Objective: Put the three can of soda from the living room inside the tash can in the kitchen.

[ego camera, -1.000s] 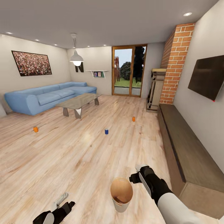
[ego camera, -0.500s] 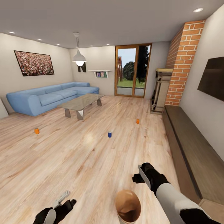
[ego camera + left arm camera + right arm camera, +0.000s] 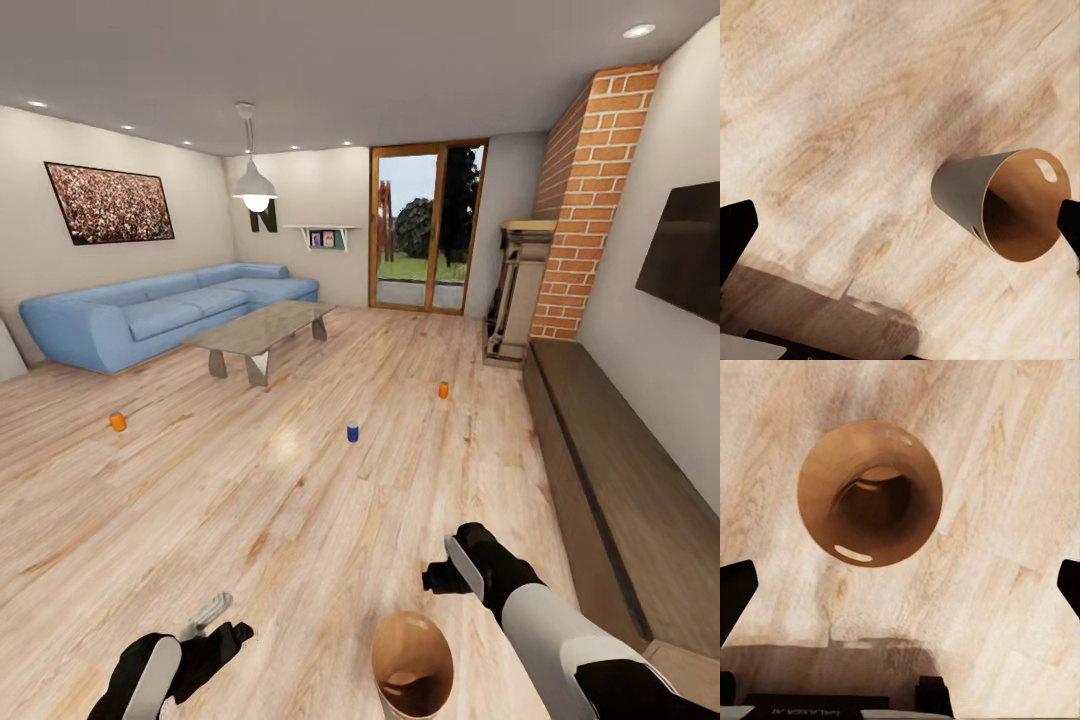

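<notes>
The small grey tapered pail with a copper-brown inside (image 3: 412, 666) stands upright on the wood floor at the near edge, between the arms and closer to the right end effector (image 3: 447, 571). Both it and the left end effector (image 3: 207, 617) are spread and empty. The dark blue can (image 3: 352, 433) and two orange cans (image 3: 118, 422) (image 3: 443, 390) stand upright, well apart, far ahead; both arms hang low, angled forward.

Copper-brown-lined grey trash can (image 3: 964, 196)

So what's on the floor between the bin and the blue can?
Nothing: in the head view only bare wood floor runs from the bin to the blue can.
</notes>
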Tool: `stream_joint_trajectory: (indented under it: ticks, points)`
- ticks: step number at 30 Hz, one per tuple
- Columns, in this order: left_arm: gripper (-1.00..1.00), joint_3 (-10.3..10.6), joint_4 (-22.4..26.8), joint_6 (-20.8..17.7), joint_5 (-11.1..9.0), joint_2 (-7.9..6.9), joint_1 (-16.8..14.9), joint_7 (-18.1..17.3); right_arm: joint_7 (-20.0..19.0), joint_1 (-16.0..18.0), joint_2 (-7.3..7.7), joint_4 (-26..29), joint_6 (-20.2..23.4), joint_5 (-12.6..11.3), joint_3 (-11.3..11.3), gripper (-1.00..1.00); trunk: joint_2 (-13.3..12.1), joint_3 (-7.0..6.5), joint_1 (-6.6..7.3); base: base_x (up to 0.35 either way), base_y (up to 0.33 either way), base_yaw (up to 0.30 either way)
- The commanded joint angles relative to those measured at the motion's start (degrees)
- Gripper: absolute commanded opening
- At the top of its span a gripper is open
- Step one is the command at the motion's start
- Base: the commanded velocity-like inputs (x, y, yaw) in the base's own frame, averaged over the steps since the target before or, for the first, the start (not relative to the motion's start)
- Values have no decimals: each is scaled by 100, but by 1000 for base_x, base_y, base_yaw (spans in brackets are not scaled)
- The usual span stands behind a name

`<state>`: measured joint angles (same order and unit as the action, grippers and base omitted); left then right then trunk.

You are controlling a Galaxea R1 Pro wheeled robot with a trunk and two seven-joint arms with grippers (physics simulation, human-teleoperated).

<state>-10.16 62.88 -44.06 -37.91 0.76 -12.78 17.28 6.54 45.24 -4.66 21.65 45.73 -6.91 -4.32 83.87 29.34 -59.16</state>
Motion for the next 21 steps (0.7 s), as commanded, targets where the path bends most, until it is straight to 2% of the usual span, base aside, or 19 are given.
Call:
stream_joint_trajectory:
  ticks: [1, 5, 9, 14, 21]
  points:
    - [100, 5, -55, 18, -23, -64, -2, -8, 2, 1, 3, -8, 34, -36, 0, 100, 42, 18, -23, 0, 0, 0]
    - [100, 29, -229, 60, -29, -130, -22, -5, 11, 24, 38, -18, 81, -159, 1, 100, 202, 90, -110, 0, 0, 0]
    - [100, 30, -561, 256, -70, -180, -114, -20, 18, 77, 63, -28, 92, -394, 8, 100, 362, 162, -198, 0, 0, 0]
    - [100, 31, -870, 323, -82, -188, -233, -27, 24, 94, 69, -37, 94, -453, 10, 100, 563, 252, -308, 0, 0, 0]
    - [100, 31, -943, 332, -77, -191, -270, -115, 37, 98, 70, -44, 94, -461, 9, 100, 844, 377, -462, 0, 0, 0]
